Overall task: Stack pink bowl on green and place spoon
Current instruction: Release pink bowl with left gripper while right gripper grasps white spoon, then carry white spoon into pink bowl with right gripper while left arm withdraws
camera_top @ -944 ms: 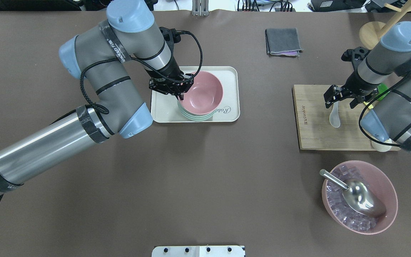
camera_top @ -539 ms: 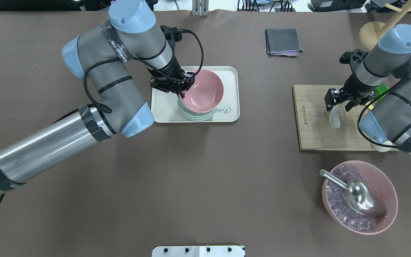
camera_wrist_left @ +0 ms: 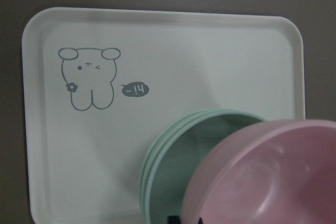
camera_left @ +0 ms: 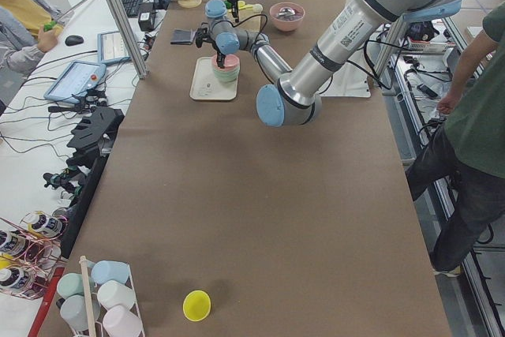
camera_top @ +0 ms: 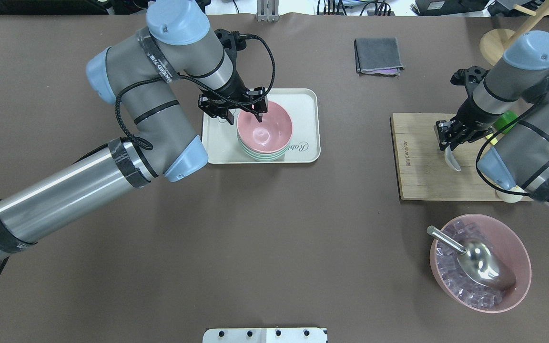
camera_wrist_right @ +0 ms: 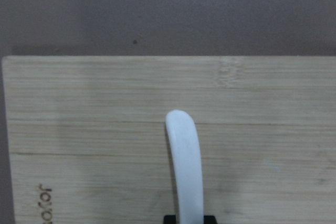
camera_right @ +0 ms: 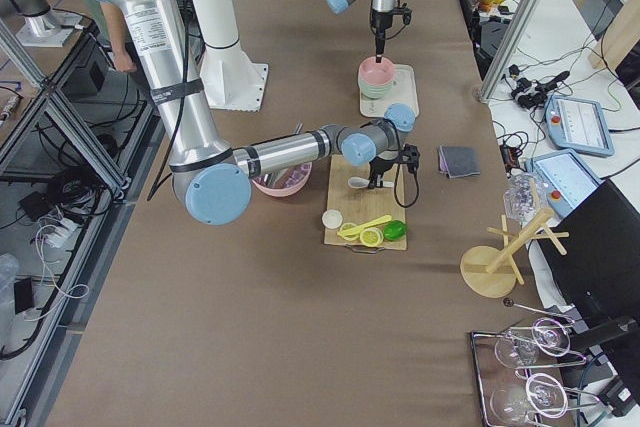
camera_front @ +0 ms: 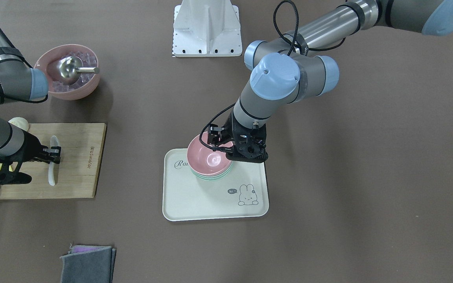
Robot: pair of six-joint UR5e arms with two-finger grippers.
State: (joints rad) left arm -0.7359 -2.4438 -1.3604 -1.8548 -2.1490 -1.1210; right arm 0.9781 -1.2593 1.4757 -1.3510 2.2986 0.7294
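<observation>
The pink bowl sits level in the stack of green bowls on the cream tray. My left gripper is at its back left rim. Its fingertips are spread apart at the rim of the pink bowl, over the green bowls. My right gripper is shut on the handle of the white spoon over the wooden board. The right wrist view shows the spoon held between the fingertips.
A second pink bowl with ice cubes and a metal scoop stands at the front right. A lime lies on the board's right end. A grey cloth and a wooden stand are at the back.
My left wrist has turned and the pink bowl has gone from tilted to level in the green stack. My right gripper has closed on the spoon handle, and the spoon now lies at a slant.
</observation>
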